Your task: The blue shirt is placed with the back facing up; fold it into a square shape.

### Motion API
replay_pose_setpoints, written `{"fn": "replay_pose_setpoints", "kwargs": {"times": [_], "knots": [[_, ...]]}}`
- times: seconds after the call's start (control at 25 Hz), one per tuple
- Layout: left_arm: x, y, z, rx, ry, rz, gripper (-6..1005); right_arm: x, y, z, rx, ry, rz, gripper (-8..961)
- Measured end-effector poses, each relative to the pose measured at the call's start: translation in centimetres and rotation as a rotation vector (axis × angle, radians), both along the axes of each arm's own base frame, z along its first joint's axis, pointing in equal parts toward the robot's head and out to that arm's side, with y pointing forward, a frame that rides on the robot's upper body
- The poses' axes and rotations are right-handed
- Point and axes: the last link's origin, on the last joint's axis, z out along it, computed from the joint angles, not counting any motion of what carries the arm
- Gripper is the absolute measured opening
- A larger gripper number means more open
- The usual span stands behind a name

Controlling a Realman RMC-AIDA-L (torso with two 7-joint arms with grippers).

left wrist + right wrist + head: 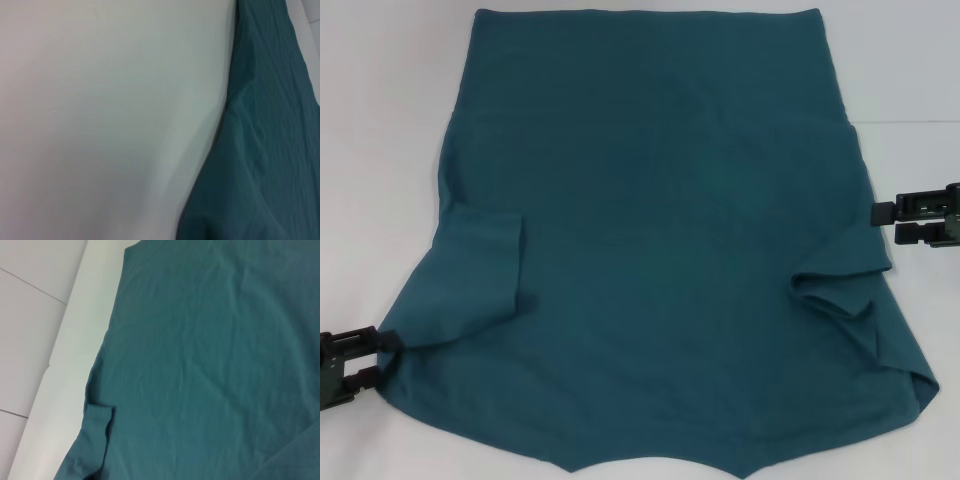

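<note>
The blue shirt (pixel 660 250) lies spread flat on the white table (pixel 380 100), plain side up, its straight hem at the far side. Both short sleeves are turned inward onto the body, one on the left (pixel 480 270) and one, more crumpled, on the right (pixel 840 285). My left gripper (pixel 370 356) is open at the shirt's near left edge, its fingertips just touching the cloth. My right gripper (pixel 890 222) is open beside the right edge, level with the sleeve. The left wrist view shows the shirt's edge (pixel 270 150); the right wrist view shows its body (pixel 210 355).
White tabletop (pixel 100 125) surrounds the shirt on the left, right and far sides. The right wrist view shows the table's edge (pixel 70 350) with pale floor tiles (pixel 25 315) beyond, and the folded sleeve (pixel 97 427).
</note>
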Motion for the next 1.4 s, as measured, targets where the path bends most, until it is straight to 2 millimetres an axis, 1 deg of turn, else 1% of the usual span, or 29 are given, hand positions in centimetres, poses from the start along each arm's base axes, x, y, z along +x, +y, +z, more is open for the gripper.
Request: {"fn": "replay_pose_setpoints", "kwargs": {"times": [0.16,0.36,0.56,0.6,0.8,1.04,1.4], "knots": [[0.3,0.4,-0.1,-0.007,0.002,-0.013,631,0.0,0.0,0.0,0.000,-0.001,0.000,697],[1.0,1.7,-0.5,-0.010,0.007,-0.034,631,0.1,0.0,0.0,0.002,-0.002,0.001,696],[1.6,2.5,-0.3,-0.005,0.007,-0.062,631,0.1,-0.1,0.1,0.002,-0.003,0.001,696],[1.7,2.6,0.0,-0.002,0.009,-0.063,631,0.1,-0.1,0.1,0.002,-0.004,0.001,696],[1.0,1.4,0.7,0.008,0.001,-0.038,631,0.1,-0.1,0.1,0.002,-0.003,0.001,696],[0.4,0.1,0.8,0.008,-0.005,-0.007,632,0.1,0.0,0.1,0.004,-0.003,-0.001,697],[0.1,-0.4,0.7,0.009,-0.008,0.015,632,0.1,0.0,0.2,0.005,-0.003,0.000,697]]}}
